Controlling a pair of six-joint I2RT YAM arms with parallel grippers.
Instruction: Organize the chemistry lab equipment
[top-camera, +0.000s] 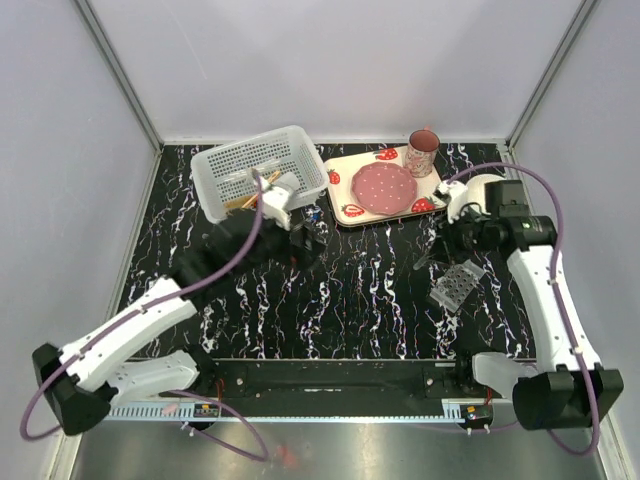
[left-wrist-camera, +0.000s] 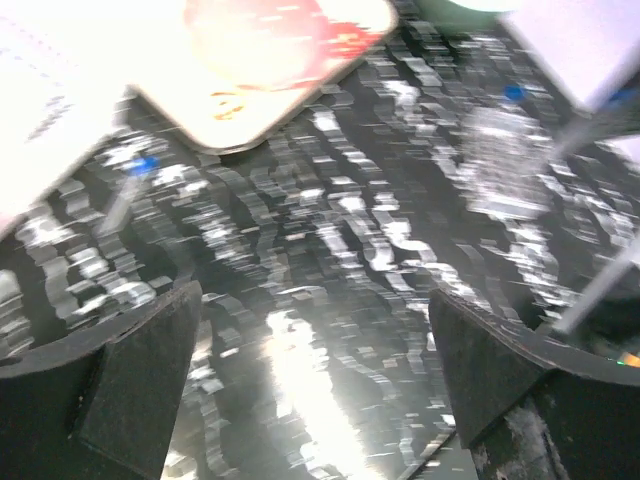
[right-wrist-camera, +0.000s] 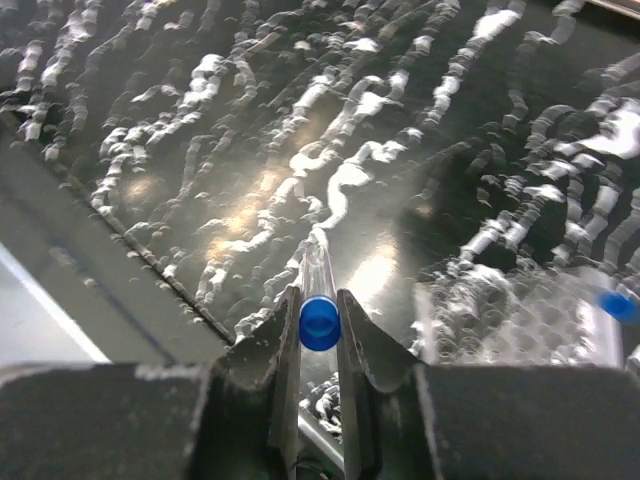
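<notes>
Basket (top-camera: 250, 165): I see it at the far left of the table (top-camera: 350, 300)
Tube rack (top-camera: 455, 285): on the table beside my right arm
Left gripper (left-wrist-camera: 315, 370): jaws spread wide, nothing between them
Right gripper (right-wrist-camera: 318, 300): pinching 1 blue-capped vial (right-wrist-camera: 320, 322)

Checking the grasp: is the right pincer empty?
No, the right pincer grips a blue-capped vial, with its cap toward the camera.

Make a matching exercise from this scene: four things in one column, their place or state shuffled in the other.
1 left end effector
2 right end effector
3 mug
4 tube rack

A on a corner of the tray
B open, empty
C on the black table
D shut on a blue-capped tube

Pairs: 1-B; 2-D; 3-A; 4-C
</notes>
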